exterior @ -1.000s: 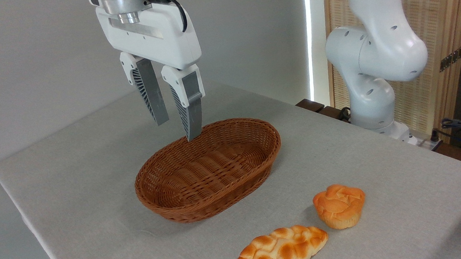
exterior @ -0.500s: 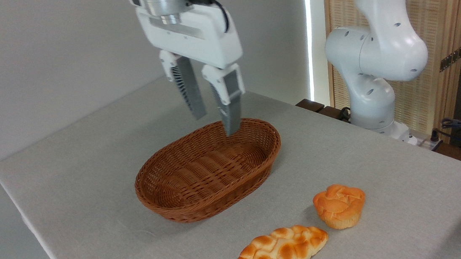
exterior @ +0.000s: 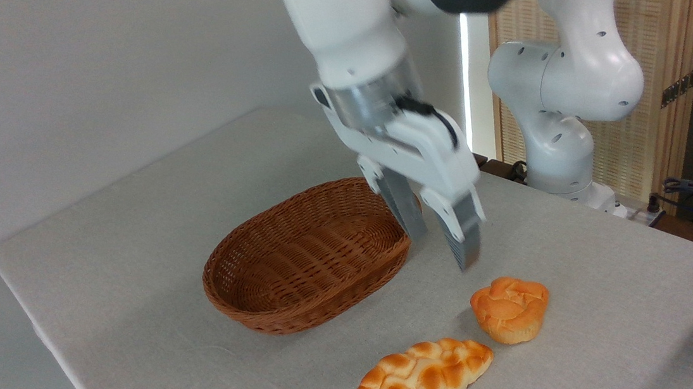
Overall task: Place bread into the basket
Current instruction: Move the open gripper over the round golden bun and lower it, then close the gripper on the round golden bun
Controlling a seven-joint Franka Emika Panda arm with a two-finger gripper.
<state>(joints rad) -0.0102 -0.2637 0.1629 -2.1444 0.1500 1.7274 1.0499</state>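
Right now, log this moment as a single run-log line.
gripper: open, empty, above table right of basket | bread: on table, untouched | braided loaf: on table | basket: empty

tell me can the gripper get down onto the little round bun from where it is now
Probably yes. The open gripper hangs just above and left of the bun, with nothing between them. The basket and braided loaf sit off to the sides.

My arm (exterior: 563, 72) is glossy white, built of rounded segments dotted with small dark screw holes, with one dark grey joint cap. A silver metal collar joins my white tool (exterior: 444, 252), a black cable looping beside it, its ribbed grey fingers (exterior: 461, 234) white-mounted.
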